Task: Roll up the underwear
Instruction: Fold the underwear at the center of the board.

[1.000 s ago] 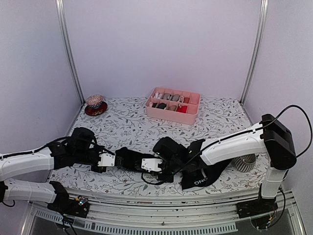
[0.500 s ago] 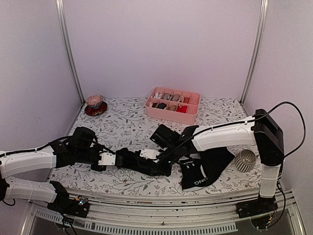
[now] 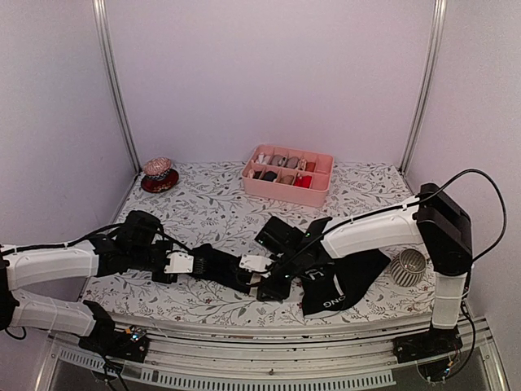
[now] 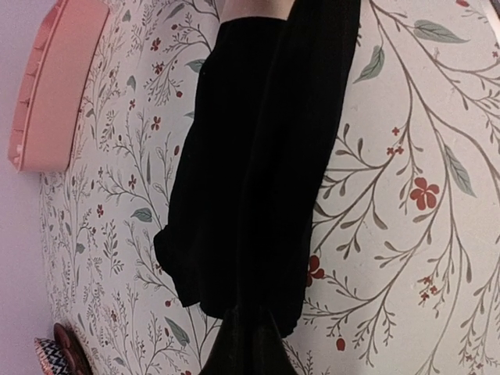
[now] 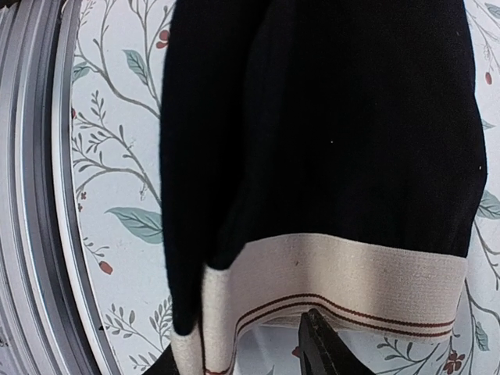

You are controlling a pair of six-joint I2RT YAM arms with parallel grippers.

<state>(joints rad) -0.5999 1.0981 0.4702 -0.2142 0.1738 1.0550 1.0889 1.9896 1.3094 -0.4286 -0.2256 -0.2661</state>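
Top view: a surface point(image 3: 203, 208) covered in a cloth printed with leafy sprigs and small red flowers, closed in by pale lilac walls with a metal post at each back corner. A pink divided tray point(image 3: 287, 173) of small rolled fabric bundles sits at the far middle. A dark red dish point(image 3: 158, 181) with a patterned ball on it stands at the far left. A ribbed metal cup point(image 3: 407, 265) lies on its side near the right edge. Black briefs with white letters on the waistband point(image 3: 338, 292) lie crumpled near the front edge, partly under the right arm. Both arms reach low across the front, and the left gripper point(image 3: 229, 267) and right gripper point(image 3: 267, 285) are a little apart just left of those briefs.

Left wrist view: black briefs with a beige waistband point(image 4: 258, 172) stretch away over the cloth as a long folded strip. The left gripper point(image 4: 248, 350) is closed tight, pinching the strip's near end. The pink tray edge shows at the upper left.

Right wrist view: the beige waistband, with its thin brown stripes, crosses the lower frame, the black fabric folded over itself above it. One dark fingertip point(image 5: 320, 348) rests at the waistband. The other is not clear, but this gripper is partly open; whether it is closing cannot be told. The metal front rail point(image 5: 31, 195) runs along the left
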